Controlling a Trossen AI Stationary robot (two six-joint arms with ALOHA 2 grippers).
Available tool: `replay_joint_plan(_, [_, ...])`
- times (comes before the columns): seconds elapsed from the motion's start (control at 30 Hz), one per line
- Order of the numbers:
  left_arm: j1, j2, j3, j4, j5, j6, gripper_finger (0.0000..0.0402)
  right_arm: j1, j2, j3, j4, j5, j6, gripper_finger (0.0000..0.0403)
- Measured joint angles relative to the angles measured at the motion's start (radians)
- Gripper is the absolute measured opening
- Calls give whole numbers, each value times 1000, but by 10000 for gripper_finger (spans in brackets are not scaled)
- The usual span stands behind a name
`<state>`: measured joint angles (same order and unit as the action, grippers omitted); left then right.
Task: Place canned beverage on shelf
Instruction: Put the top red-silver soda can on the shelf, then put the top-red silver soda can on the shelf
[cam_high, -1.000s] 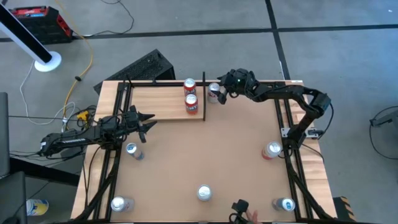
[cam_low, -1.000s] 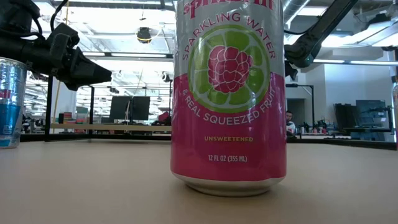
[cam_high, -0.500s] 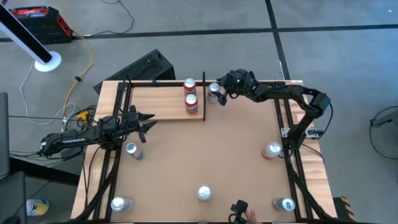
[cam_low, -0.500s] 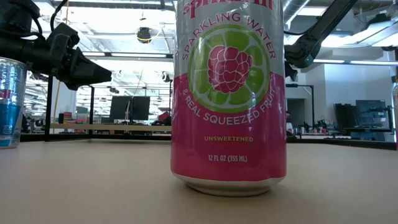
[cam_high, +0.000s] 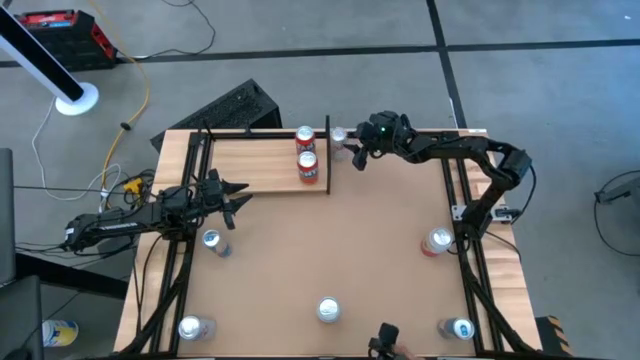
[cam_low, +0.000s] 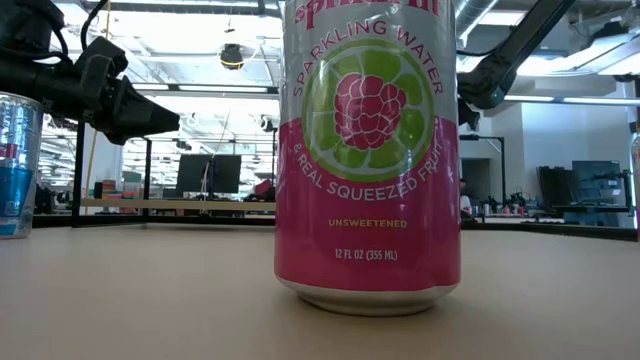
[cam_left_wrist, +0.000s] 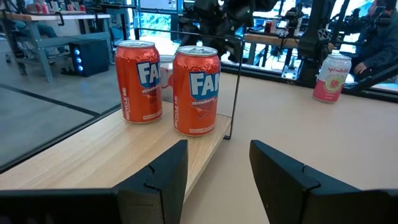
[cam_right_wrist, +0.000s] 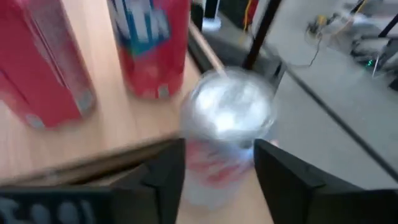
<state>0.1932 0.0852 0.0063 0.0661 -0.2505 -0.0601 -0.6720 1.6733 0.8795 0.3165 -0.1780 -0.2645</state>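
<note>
The can (cam_high: 340, 136) sits in the right claw (cam_high: 352, 146), whose two fingers are closing around it, at the far end of the shelf (cam_high: 262, 165), just past its black rail (cam_high: 328, 152). Two red cans (cam_high: 306, 152) stand on the shelf close by, right beside the rail. The left claw (cam_high: 232, 200) waits open at the shelf's near left edge, holding nothing. More cans, like the pink can (cam_low: 367, 150), stand around the worktop (cam_high: 370, 250).

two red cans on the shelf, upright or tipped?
Upright. Both red cans stand on their bases on the shelf, tops up, side by side.
</note>
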Motion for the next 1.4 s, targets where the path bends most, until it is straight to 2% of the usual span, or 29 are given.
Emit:
replay_joint_plan(0.37, [0,0,0,0,0,-1,158,-35,-2,0,-78,-8,-40,31])
replay_joint_plan(0.5, [0,0,0,0,0,-2,158,-52,-13,0,-94,-8,-36,15])
replay_joint_plan(0.57, [0,0,0,0,0,-2,158,-64,-21,-1,-102,-6,-10,27])
replay_joint_plan(0.8, [0,0,0,0,0,-3,158,-62,-26,4,-90,-5,1,113])
replay_joint_plan(0.93, [0,0,0,0,0,5,158,-64,-26,54,-111,-4,2,150])
replay_joint_plan(1.13, [0,0,0,0,0,11,158,-69,-26,231,-364,-3,1,222])
replay_joint_plan(1.27, [0,0,0,0,0,28,158,-70,-26,366,-539,106,-5,273])
replay_joint_plan(1.4, [0,0,0,0,0,52,158,-70,-26,458,-615,184,-29,302])
